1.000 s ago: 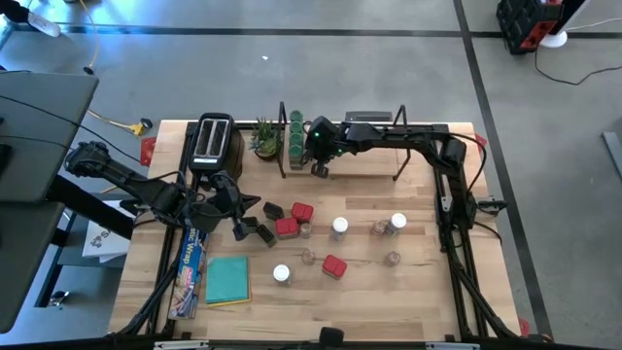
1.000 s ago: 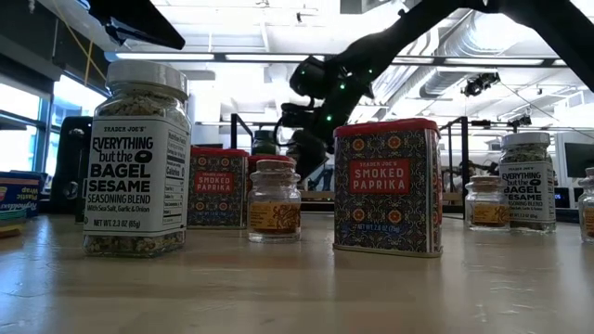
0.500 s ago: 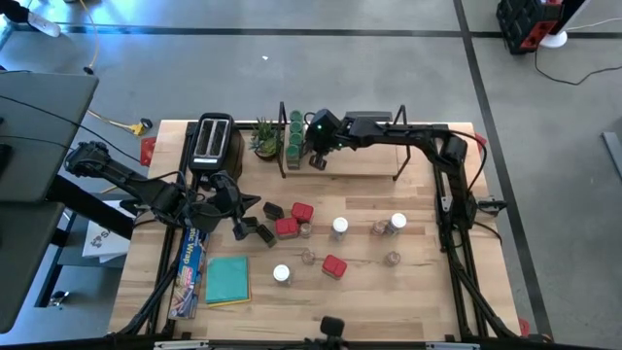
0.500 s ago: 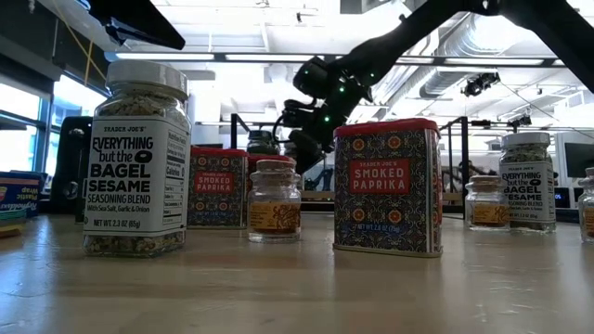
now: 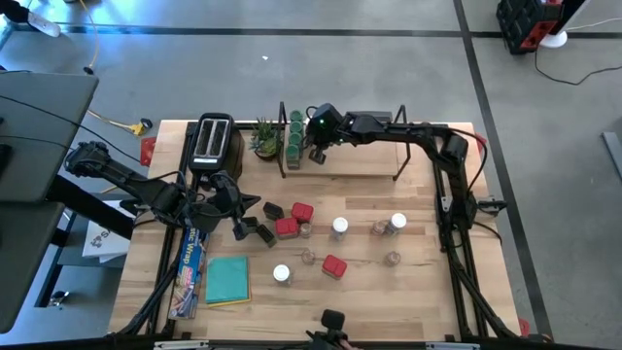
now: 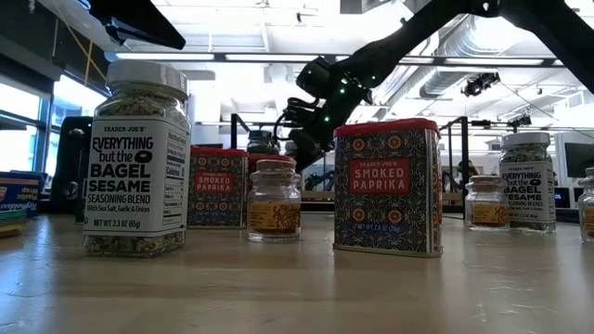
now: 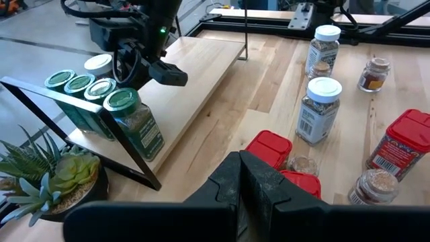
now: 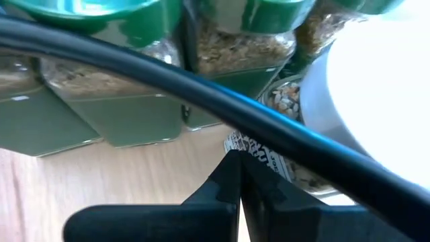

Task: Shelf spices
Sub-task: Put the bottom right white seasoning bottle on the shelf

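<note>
The shelf (image 5: 355,160) stands at the table's far side. Several green-lidded jars (image 5: 294,131) and one white-lidded jar (image 7: 99,64) stand on its left end. My right gripper (image 5: 316,151) is shut, low over that end, right beside the white-lidded jar (image 8: 376,94) and the green jars (image 8: 134,81). My left gripper (image 5: 260,231) is shut and empty at the table's left, just short of two red tins (image 7: 269,151). More white-lidded jars (image 5: 339,227), a red tin (image 5: 334,266) and tiny clear jars (image 5: 393,258) stand upright on the table. My right gripper's shut fingers (image 8: 228,181) stand close against the white-lidded jar on the shelf. I cannot tell whether they touch it.
A black toaster (image 5: 212,141) and a potted plant (image 5: 264,141) stand left of the shelf. A teal pad (image 5: 227,280) and a long box (image 5: 190,272) lie at the near left. The shelf's right part (image 7: 195,74) is bare wood.
My right gripper has gone toward the table's far edge along the shelf's left end, closer to the green-lidded jars. My left gripper has kept still.
</note>
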Controlling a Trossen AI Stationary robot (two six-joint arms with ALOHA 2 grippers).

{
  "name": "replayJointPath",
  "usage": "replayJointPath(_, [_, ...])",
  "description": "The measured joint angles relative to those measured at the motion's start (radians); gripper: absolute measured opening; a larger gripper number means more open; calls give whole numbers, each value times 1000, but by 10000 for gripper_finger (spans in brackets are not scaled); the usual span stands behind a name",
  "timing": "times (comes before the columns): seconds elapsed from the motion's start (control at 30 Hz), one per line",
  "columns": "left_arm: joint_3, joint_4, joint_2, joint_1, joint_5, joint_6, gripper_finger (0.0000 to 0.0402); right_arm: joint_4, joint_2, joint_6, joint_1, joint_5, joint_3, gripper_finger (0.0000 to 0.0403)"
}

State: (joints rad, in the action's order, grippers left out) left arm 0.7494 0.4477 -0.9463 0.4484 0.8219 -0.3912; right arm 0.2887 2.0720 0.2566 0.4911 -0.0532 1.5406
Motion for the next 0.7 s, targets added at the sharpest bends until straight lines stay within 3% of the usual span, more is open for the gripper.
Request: replayJointPath(0.7, [0, -5, 0, -1, 0, 0, 3, -21, -2, 93, 13, 0, 1, 0])
